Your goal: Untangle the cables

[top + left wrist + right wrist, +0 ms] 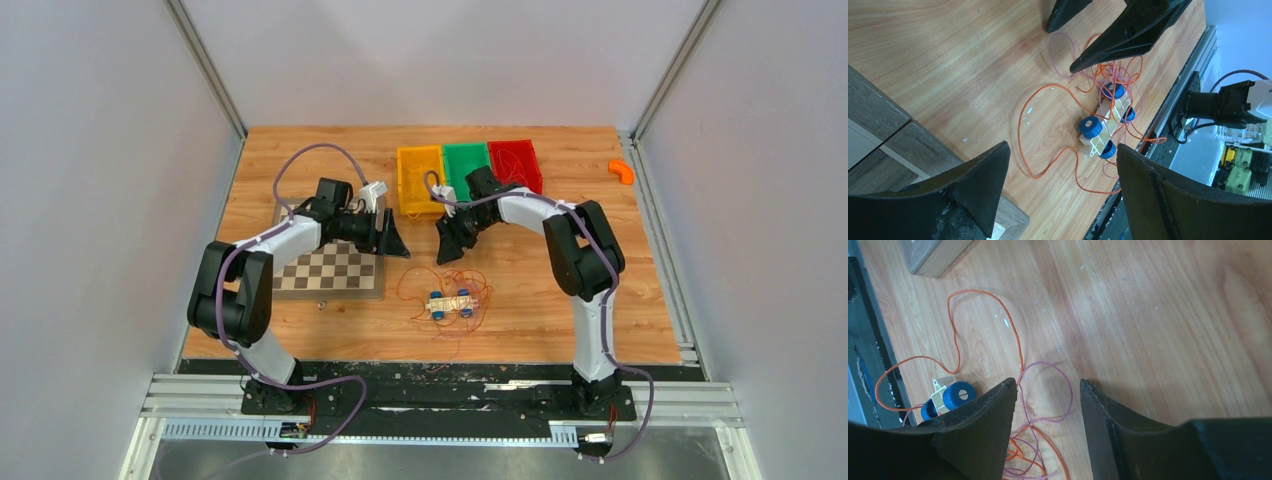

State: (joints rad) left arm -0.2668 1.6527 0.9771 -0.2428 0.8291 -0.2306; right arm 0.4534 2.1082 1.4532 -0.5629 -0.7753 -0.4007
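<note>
The cables (447,292) are thin orange and pink wires, tangled in loops around a small pale block with blue round caps (452,303) near the table's front middle. My left gripper (396,238) hovers to their upper left. In the left wrist view it (1063,144) stands wide open above an orange loop (1019,131) and the block (1098,131), holding nothing. My right gripper (448,246) hangs just above the tangle's far side. In the right wrist view it (1048,381) is open, with a pink loop (1071,395) lying on the wood between its fingers, ungripped.
A chessboard (330,270) lies under the left arm, its corner close to the left fingers. Yellow (420,178), green (465,163) and red (515,160) bins stand at the back. An orange piece (621,171) sits at the far right. A black rail (450,372) borders the front edge.
</note>
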